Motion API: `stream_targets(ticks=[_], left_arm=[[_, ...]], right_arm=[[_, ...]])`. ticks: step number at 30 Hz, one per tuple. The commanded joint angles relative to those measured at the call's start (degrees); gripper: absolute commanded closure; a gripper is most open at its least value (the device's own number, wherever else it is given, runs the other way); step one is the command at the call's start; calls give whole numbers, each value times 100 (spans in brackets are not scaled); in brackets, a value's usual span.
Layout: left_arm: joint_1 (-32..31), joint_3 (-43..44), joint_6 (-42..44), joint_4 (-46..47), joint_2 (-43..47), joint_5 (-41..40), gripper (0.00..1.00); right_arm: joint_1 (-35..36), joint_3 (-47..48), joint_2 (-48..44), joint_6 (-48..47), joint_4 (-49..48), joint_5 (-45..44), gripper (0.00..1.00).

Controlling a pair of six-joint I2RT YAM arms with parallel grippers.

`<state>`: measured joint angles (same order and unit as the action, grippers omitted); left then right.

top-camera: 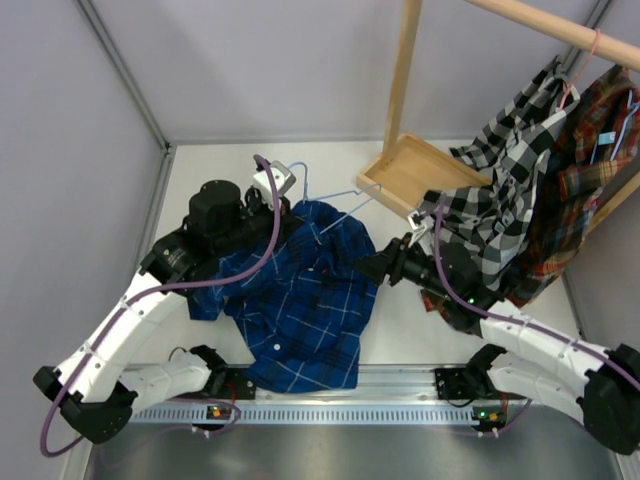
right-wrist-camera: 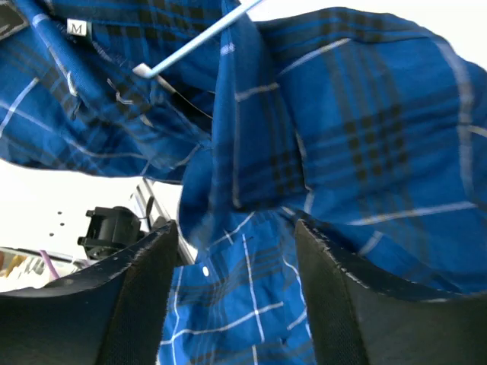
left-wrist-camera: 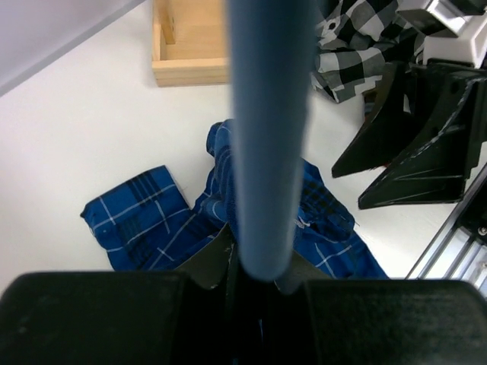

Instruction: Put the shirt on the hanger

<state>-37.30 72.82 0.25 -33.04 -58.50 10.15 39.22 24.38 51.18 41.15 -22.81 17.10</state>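
The dark blue plaid shirt (top-camera: 300, 300) hangs from my left gripper above the white table between the arms. The light-blue wire hanger (top-camera: 335, 205) rests at its upper edge, one end under the collar. My left gripper (top-camera: 280, 198) is shut on the hanger; in the left wrist view the blue wire (left-wrist-camera: 266, 137) runs straight out of the jaws (left-wrist-camera: 259, 262) above the shirt (left-wrist-camera: 144, 213). My right gripper (top-camera: 378, 265) is open at the shirt's right edge. In the right wrist view shirt cloth (right-wrist-camera: 342, 114) fills the gap between its spread fingers (right-wrist-camera: 236, 251), and the hanger wire (right-wrist-camera: 198, 34) crosses above.
A wooden tray base (top-camera: 420, 172) with an upright post (top-camera: 402, 70) stands behind the shirt. A black-and-white checked shirt (top-camera: 500, 200) and a red-brown plaid shirt (top-camera: 580, 190) hang at right, the checked one on a pink hanger (top-camera: 590, 50). A metal rail (top-camera: 350, 395) runs along the near edge.
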Motion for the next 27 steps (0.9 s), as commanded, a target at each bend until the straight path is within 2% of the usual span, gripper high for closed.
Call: stream_targets(ticks=[1, 6, 12, 16, 17, 19, 20, 22, 23, 24, 27], left_arm=[[3, -171, -350, 825, 190, -49, 100], [-5, -294, -342, 860, 207, -101, 100], [3, -356, -377, 974, 339, -119, 100], [3, -356, -359, 966, 374, -189, 100], [3, -365, -359, 966, 374, -206, 100], [3, -365, -359, 966, 392, -242, 100], [3, -356, -333, 948, 392, -259, 100], [-5, -330, -298, 765, 471, -242, 100], [3, -234, -245, 642, 515, -190, 100], [3, -189, -219, 484, 550, -180, 100], [-5, -223, -78, 175, 804, 109, 100]], right_arm=[[260, 471, 522, 78, -1067, 57, 42], [358, 515, 1051, 87, -1471, 13, 47], [578, 629, 1587, -150, -1507, -216, 54], [657, 629, 1738, -151, -1647, -251, 68], [674, 629, 1746, -159, -1657, -269, 79], [666, 620, 1676, -221, -1622, -365, 92], [657, 629, 1615, -291, -1404, -583, 97], [657, 752, 1431, -659, -921, -1014, 99], [622, 831, 1378, -782, -283, -1521, 100], [552, 997, 1343, -940, -33, -1656, 100], [8, 1357, 1412, -1021, 627, -1316, 100]])
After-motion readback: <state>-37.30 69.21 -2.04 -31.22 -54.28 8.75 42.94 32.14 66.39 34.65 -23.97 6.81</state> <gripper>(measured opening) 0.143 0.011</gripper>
